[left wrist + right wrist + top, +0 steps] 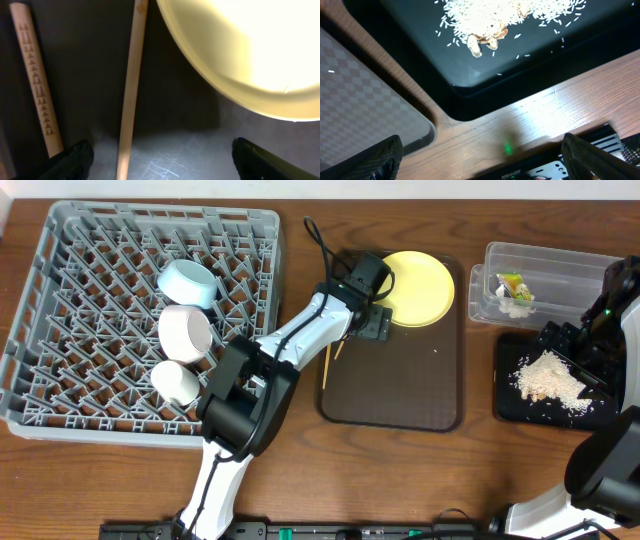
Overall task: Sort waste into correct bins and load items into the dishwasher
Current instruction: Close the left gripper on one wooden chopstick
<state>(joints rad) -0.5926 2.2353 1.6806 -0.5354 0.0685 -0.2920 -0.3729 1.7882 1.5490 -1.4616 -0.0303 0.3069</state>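
Observation:
My left gripper (160, 167) hangs open low over the brown serving tray (400, 395), beside the left rim of the yellow plate (417, 287). One chopstick (131, 90) lies between its fingers; a second chopstick (35, 80) lies just outside the left finger (72, 161). The grey dishwasher rack (70, 300) holds the light blue bowl (187, 283), the white bowl (185, 330) and the white cup (175, 381). The clear tub (560, 265) holds the snack wrapper (512, 284) and white paper (508, 306). Rice crumbs (548, 377) lie in the black tray (510, 410). My right gripper (482, 160) is open and empty over the black tray's back right part.
In the right wrist view the brown tray's corner (365, 100) is at the left, the black tray's corner (470, 95) is above, and the table's front edge with a black strip (545, 167) is below. The right arm (600, 340) stands over the black tray's right side.

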